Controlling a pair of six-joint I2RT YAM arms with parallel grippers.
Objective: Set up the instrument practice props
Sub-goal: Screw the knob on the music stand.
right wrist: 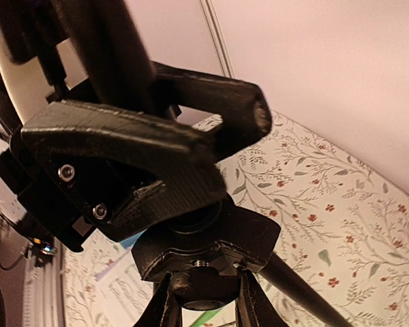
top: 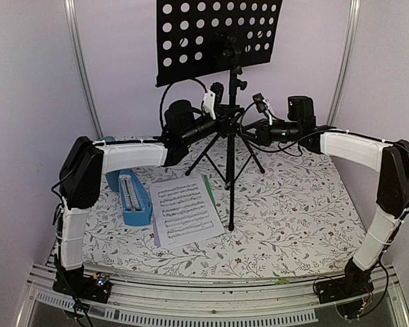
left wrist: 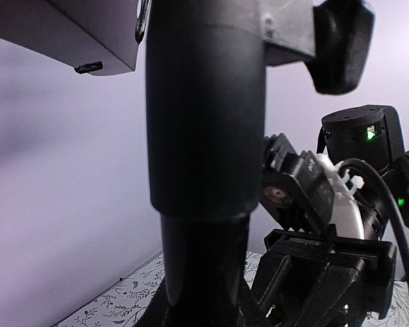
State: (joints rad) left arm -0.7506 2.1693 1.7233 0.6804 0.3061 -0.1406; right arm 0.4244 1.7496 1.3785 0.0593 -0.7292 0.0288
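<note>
Top external: stand [top: 232,170] on floral cloth [top: 300,197], lilac walls [top: 27,82]

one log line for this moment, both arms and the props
left gripper: shut on stand pole | right gripper: shut on stand pole | pages: flat on table | metronome: lying beside pages

Matt black metal music stand [top: 191,72]; white paper sheet-music pages [top: 185,210]; smooth blue plastic metronome [top: 133,199]; printed table cloth [top: 293,204].

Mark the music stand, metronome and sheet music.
music stand [top: 232,184]: top view, lower pole.
metronome [top: 136,206]: top view, blue body.
sheet music [top: 184,212]: top view, middle of white page.
</note>
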